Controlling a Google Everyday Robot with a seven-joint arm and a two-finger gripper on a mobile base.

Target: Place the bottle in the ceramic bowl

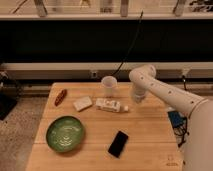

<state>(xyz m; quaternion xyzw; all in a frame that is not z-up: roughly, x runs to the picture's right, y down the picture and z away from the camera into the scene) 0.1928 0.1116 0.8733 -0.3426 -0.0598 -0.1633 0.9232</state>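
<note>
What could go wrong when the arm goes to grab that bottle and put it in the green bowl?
The bottle lies on its side, so it may roll or slip as the gripper, hovering just right of its cap, closes. The white cup and white block sit close by and could be knocked. The ceramic bowl lies across the table.

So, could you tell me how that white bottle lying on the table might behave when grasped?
The bottle lies on its side, so it may roll if nudged. It looks like light, smooth plastic, possibly slippery. The gripper hangs just right of its cap.
</note>
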